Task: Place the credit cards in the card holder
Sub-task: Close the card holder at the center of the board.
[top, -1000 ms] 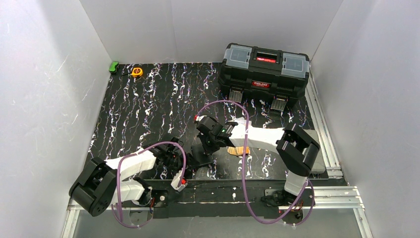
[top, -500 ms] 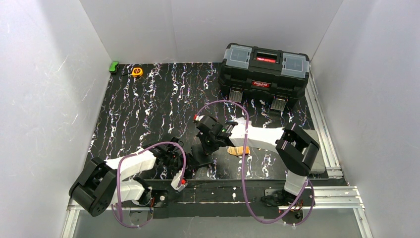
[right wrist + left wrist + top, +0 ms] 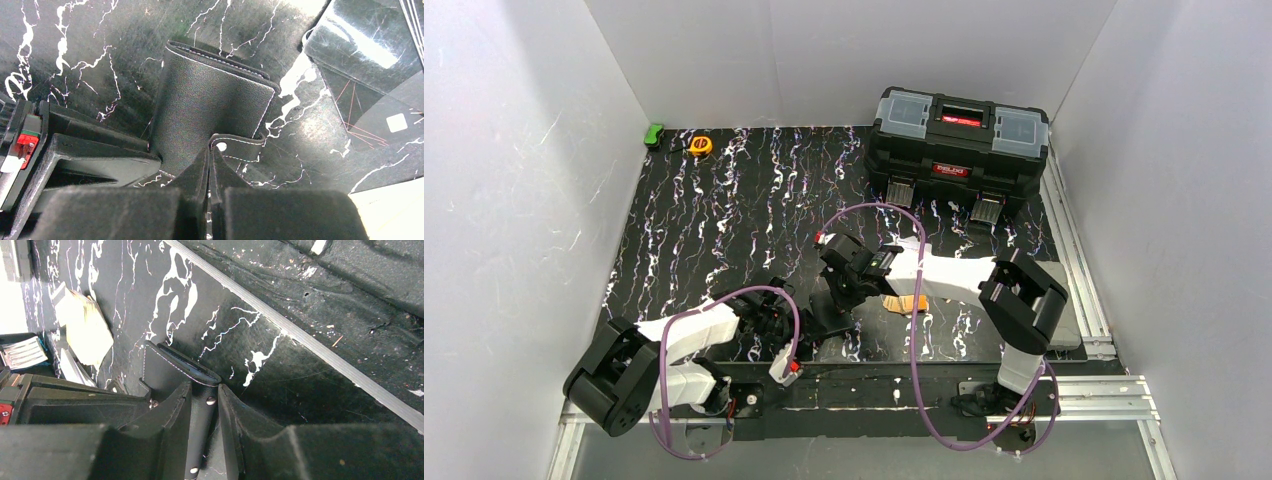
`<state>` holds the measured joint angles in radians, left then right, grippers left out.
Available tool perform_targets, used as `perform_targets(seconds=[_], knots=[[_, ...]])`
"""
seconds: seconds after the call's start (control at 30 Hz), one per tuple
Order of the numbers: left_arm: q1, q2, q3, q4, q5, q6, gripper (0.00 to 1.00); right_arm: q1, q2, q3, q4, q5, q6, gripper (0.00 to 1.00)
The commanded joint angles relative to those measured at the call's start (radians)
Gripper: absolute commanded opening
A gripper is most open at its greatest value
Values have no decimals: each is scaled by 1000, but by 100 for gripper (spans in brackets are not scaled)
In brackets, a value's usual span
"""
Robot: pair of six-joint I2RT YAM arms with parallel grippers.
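The card holder (image 3: 210, 100) sits on the table (image 3: 724, 220) close to the front edge, between both arms. The left gripper (image 3: 204, 396), its jaws partly apart, clamps one edge of it. The right gripper (image 3: 210, 152), its jaws pressed tight, pinches the end of the clasp tab (image 3: 240, 146). The credit cards (image 3: 906, 303) lie just beside the holder at 3 o'clock. Far back, a toolbox (image 3: 959, 145) stands at 1 o'clock and a tape measure (image 3: 700, 145) at 11.

Matt, grainy leather-like card holder (image 3: 210, 95)
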<state>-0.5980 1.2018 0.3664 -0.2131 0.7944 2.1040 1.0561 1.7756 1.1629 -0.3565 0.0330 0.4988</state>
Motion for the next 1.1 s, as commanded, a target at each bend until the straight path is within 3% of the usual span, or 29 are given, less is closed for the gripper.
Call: perform_targets(seconds=[0.0, 0.83, 1.03, 1.07], knots=[[-9, 23, -44, -120, -69, 119, 26, 8, 12, -2, 36, -23, 14, 1], [-14, 8, -56, -121, -73, 130, 25, -1, 41, -14, 53, -26, 46, 1], [-16, 3, -59, -131, -76, 132, 25, -57, -31, -109, 164, -183, 64, 2], [-16, 1, -60, -133, -77, 132, 25, -61, -46, -121, 173, -196, 63, 7]])
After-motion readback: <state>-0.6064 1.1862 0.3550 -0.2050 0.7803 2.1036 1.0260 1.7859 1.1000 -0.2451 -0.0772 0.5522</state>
